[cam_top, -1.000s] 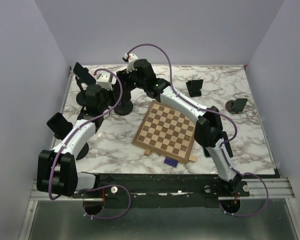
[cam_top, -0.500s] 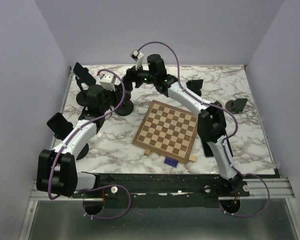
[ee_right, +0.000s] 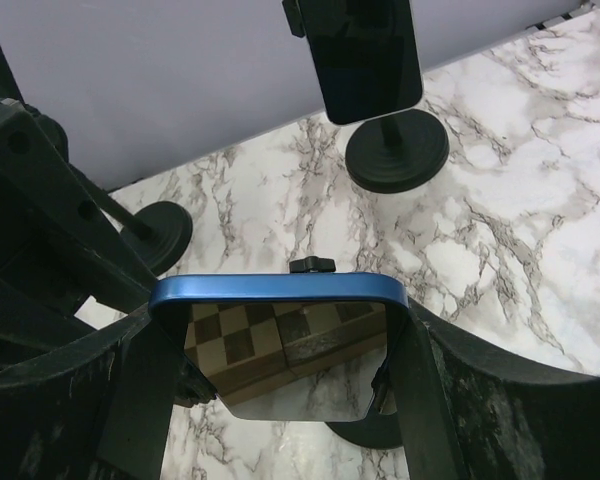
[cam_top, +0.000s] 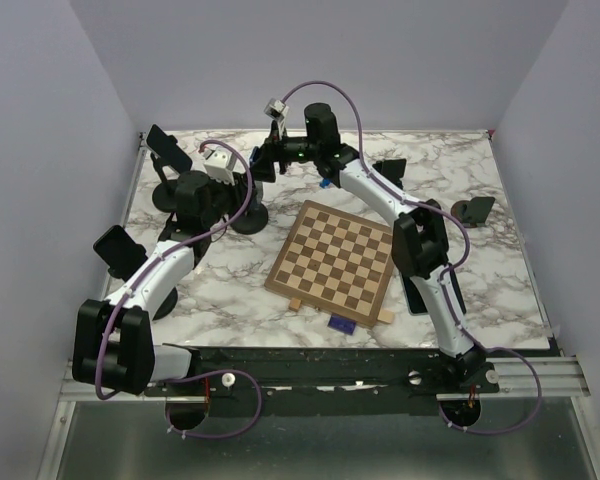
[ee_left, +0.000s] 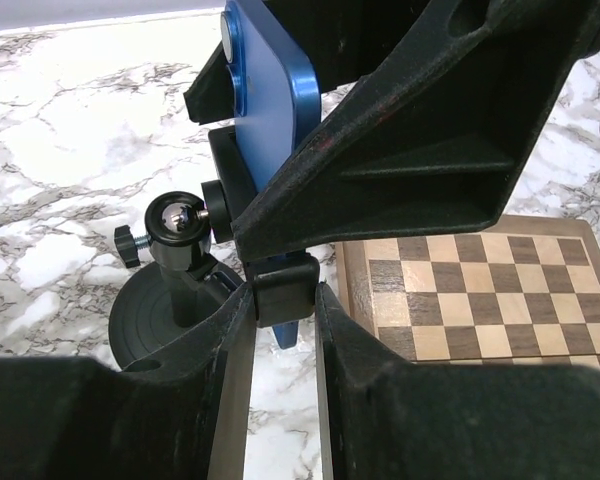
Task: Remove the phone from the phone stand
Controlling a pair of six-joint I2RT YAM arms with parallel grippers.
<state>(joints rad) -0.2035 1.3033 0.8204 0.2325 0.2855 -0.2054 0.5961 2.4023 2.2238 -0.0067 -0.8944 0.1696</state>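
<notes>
We show the phone (ee_right: 280, 292) at the head of the phone stand (ee_left: 176, 222). The right gripper (ee_right: 285, 368) has its jaws clenched across the phone's edges, presumably to draw it free. The left gripper (ee_left: 283, 300) has its jaws clenched on the stand's cradle, likely pinning the stand to the table (ee_left: 50, 150).

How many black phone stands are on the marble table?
5: back-left stand, left-edge stand, centre stand beside the chequered wooden board, back-right stand, right-edge stand. Others may be hidden.
</notes>
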